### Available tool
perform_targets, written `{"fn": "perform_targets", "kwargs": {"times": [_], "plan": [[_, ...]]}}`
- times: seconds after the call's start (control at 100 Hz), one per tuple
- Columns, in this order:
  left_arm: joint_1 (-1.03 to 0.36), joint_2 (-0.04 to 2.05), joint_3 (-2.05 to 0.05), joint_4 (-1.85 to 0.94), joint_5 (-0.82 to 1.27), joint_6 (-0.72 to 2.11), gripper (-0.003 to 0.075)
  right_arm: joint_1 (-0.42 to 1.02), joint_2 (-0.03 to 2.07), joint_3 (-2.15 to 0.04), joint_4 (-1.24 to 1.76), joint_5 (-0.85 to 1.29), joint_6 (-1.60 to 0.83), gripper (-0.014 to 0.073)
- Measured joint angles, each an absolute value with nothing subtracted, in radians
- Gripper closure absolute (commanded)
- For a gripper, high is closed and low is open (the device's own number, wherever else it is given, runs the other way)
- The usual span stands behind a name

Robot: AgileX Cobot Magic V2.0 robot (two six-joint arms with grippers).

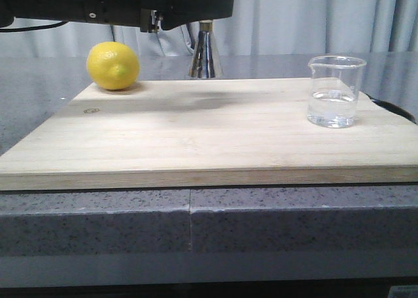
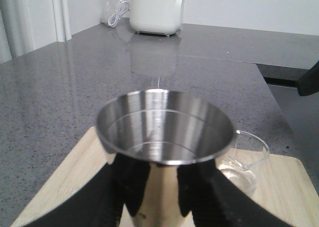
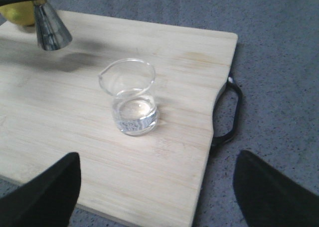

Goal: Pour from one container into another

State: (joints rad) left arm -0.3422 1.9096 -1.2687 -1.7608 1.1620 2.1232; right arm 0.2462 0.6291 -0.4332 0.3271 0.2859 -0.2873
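On a wooden board (image 1: 196, 134) over grey stone: beaker (image 1: 335, 91), part-filled, slick and breakable, best pinched low at mid-wall, near the board's handle side ahead of the spread right gripper (image 3: 154, 187); jigger (image 2: 162, 152), stiff and light, pinched by the left gripper (image 2: 154, 197) above the board's far edge.

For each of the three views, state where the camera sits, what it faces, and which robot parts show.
Front: low at the table edge, facing the cutting board; left arm overhead holds the jigger.
Left wrist: above the left claw, facing down into the jigger's cup; black fingers show.
Right wrist: above the open right claw, facing the beaker; fingertips show.
All three share the jigger and beaker.
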Motion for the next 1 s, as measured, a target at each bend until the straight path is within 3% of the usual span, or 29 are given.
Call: {"fn": "perform_targets", "kwargs": {"times": [0.22,0.53,1.0], "plan": [[-0.342,1.910,-1.269,-1.761,1.162,2.123,0.0461,0.352,0.640,-0.344,0.010,0.028,0.063,0.0026],[-0.342,1.910,-1.269,-1.761,1.162,2.123,0.0461,0.366,0.830,-0.222,-0.068,-0.401,0.099,0.0027],[-0.342,1.910,-1.269,-1.761,1.162,2.123,0.0461,0.366,1.295,-0.217,-0.122,-0.903,0.101,0.0027]]}}
